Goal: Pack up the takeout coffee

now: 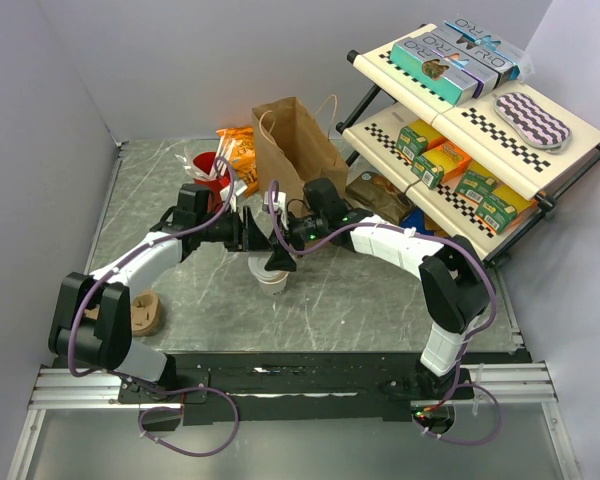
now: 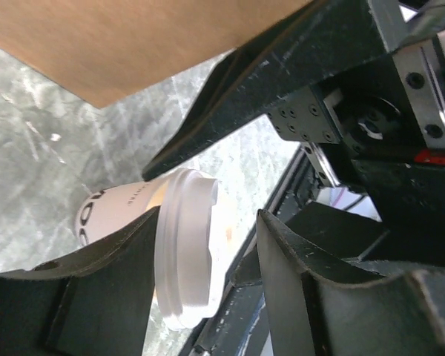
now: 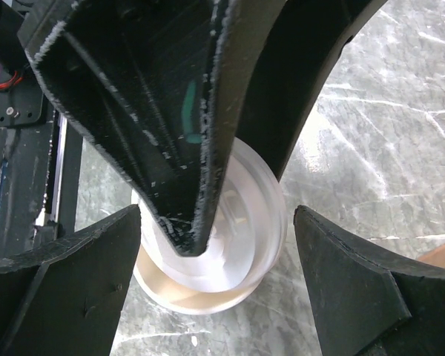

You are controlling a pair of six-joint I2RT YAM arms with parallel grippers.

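The takeout coffee [image 1: 272, 281], a small white paper cup with a white domed lid, stands on the marble table in front of the brown paper bag [image 1: 298, 150]. Both grippers meet over it. My left gripper [image 1: 252, 238] reaches in from the left. In the left wrist view its jaws stand apart, with the lid [image 2: 184, 252] against the left finger [image 2: 96, 297] and a gap on the other side. My right gripper [image 3: 216, 215] reaches in open from the right to the lid [image 3: 256, 222], a finger on each side and clear of it. One left-gripper finger [image 3: 170, 111] crosses over the cup's top.
A red cup with white sticks [image 1: 209, 168] and an orange snack bag [image 1: 242, 150] stand left of the bag. A tiered rack of boxes [image 1: 460, 110] fills the right side. A brown pulp carrier tray [image 1: 145, 312] lies by the left arm's base.
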